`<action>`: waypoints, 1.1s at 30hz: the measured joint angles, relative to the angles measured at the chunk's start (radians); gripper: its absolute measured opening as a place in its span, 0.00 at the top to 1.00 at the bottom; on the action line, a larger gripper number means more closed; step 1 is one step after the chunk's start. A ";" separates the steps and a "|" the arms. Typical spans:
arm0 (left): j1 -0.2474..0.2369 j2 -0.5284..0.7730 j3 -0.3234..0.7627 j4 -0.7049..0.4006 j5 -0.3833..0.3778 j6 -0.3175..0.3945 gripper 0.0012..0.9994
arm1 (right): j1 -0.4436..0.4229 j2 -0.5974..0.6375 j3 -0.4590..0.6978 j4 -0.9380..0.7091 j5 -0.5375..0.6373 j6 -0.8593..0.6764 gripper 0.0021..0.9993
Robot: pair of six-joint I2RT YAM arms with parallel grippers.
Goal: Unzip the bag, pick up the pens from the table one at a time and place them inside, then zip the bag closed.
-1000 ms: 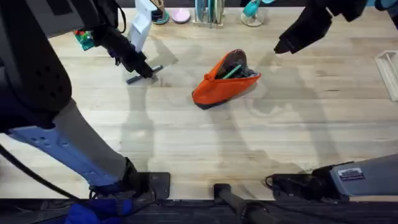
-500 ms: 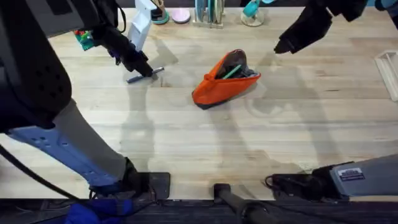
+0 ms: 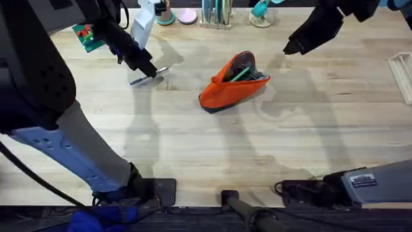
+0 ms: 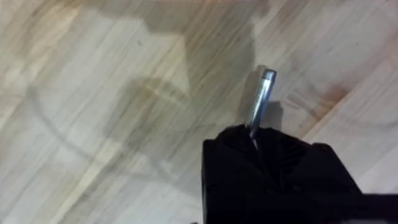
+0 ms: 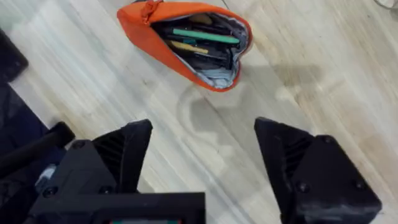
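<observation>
The left claw [image 3: 147, 69] is gripping the grey pen [image 3: 149, 75], clenched around its middle so both ends are sticking out past the black fingers. In the wrist view the silvery barrel [image 4: 260, 99] is poking forward out of the pinch, angled up off the table [image 3: 193, 161]. Whether the pen is hanging fully clear of the wood or just brushing it, I can't tell from where I'm standing.

The bag [image 3: 230, 84] is lying well off to the right of that claw, unzipped and gaping, with the green pen [image 3: 241, 75] already showing inside the mouth. The right claw [image 3: 291, 47] is hovering beyond the bag's far side, fingers spread wide and holding nothing; its wrist view is looking straight down into the open bag [image 5: 186, 40], where the green pen [image 5: 205, 36] is lying among other dark contents.

To my eye the step in hand is carrying the grey pen across and dropping it in. Doing that well means lifting enough that the trailing end isn't dragging, turning the pen to run along the opening, and lowering one tip into the gap before letting go, since a crosswise pen would likely catch on the fabric lips.

The left arm is reaching far out and to its left, its forearm sloping down toward the table with the wrist tipped over the pen.
</observation>
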 joint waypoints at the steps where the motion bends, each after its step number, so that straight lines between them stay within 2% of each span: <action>1: 0.000 -0.002 0.000 -0.007 0.000 -0.010 0.96 | 0.000 0.000 0.000 0.003 0.000 0.000 0.00; 5: 0.000 -0.040 0.000 -0.035 -0.005 -0.039 0.96 | 0.000 0.000 0.000 0.014 0.000 0.000 0.00; 14: 0.003 -0.233 0.001 -0.065 -0.011 -0.080 0.96 | 0.000 0.000 0.000 0.019 0.000 0.000 0.00; 26: 0.011 -0.310 0.002 -0.139 -0.010 -0.152 0.96 | -0.026 -0.006 0.000 0.012 0.000 0.000 0.00; 33: 0.001 -0.359 0.002 -0.195 -0.008 -0.204 0.96 | -0.051 -0.096 0.000 0.007 -0.001 0.012 0.00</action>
